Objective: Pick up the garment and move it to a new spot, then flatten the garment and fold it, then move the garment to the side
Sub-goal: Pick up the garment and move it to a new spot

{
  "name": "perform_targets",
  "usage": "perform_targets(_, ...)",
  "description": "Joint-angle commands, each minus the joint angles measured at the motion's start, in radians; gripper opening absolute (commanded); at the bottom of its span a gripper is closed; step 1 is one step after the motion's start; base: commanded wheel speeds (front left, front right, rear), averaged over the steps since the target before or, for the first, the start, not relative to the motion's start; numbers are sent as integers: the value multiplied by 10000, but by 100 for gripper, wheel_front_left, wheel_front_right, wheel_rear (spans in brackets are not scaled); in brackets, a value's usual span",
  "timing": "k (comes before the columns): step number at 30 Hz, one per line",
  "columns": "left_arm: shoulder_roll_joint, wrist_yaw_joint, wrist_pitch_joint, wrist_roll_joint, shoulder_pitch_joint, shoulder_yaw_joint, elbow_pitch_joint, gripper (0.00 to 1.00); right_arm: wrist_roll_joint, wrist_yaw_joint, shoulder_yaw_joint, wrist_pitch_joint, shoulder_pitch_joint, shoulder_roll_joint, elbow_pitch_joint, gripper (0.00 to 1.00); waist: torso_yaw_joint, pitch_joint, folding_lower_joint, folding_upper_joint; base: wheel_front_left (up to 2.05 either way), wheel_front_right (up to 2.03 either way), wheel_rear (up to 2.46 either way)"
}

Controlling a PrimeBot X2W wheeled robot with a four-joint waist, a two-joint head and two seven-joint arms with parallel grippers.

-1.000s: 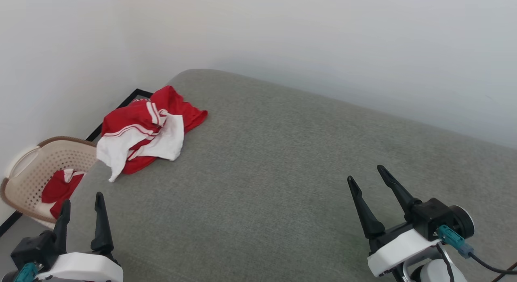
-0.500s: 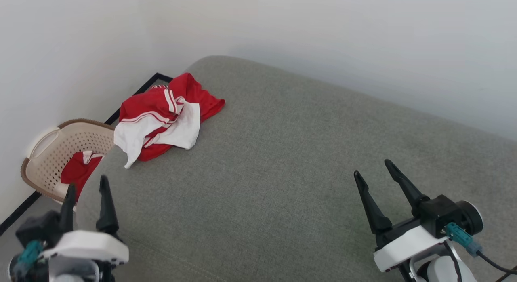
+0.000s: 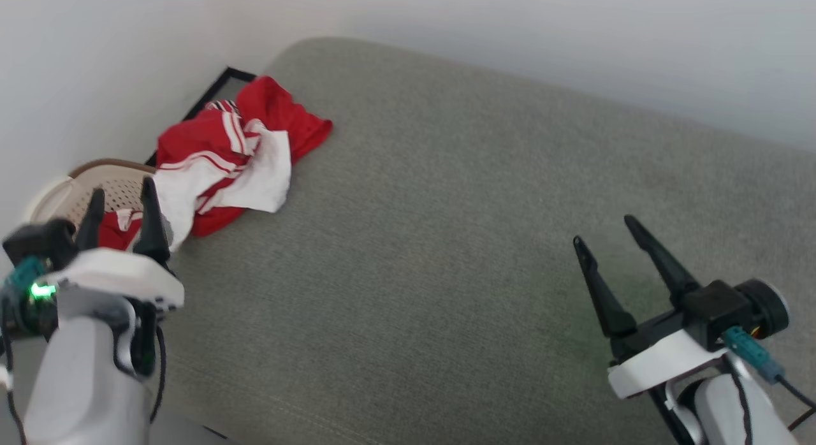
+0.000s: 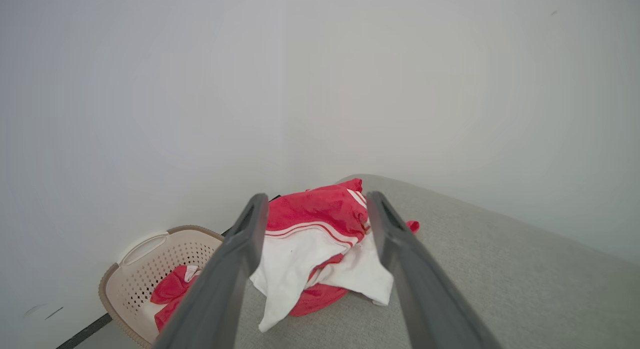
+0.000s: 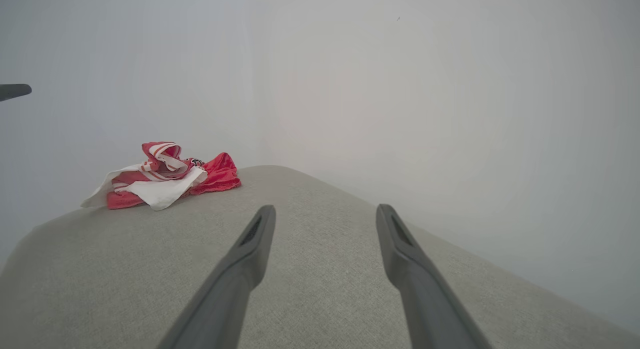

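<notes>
left gripper (image 3: 123, 189): the two dark fingers are spread apart and nothing is held between them.
right gripper (image 3: 602, 229): the fingers are spread wide as well; nothing is pinched, and it is held over bare grey cushion (image 3: 446, 209).
garment (image 3: 236, 158): a crumpled red and white heap is laid on the cushion near its far corner, just ahead of the left gripper's fingertips and slightly to their right.
garment in the left wrist view: it is framed between the two fingers, and no contact with them can be made out.
garment from the right gripper: it is found well ahead and far to the left, well apart from the fingers.
garment detail: white sleeve cloth and striped trim are turned upward; any lettering cannot be read.
basket (image 3: 57, 199): a beige perforated basket is set beside the cushion's edge, ahead and left of the left gripper.
red cloth (image 3: 113, 231): another red and white piece is seen lying inside the basket.
</notes>
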Motion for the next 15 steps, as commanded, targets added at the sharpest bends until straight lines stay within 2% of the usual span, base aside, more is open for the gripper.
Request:
perform_targets(1, 104, -78, 24, -103, -389, -44, 328, 100, -52, 1, -11, 31, -172, -85, -147, 100, -267, 426, 0, 0, 0, 0, 0)
perform_targets(15, 837, -255, 342, -597, -3879, -274, 4300, 100, -264, 1, -30, 689, -958, -772, -1501, 100, -1040, 2455, 0, 0, 0, 0, 0)
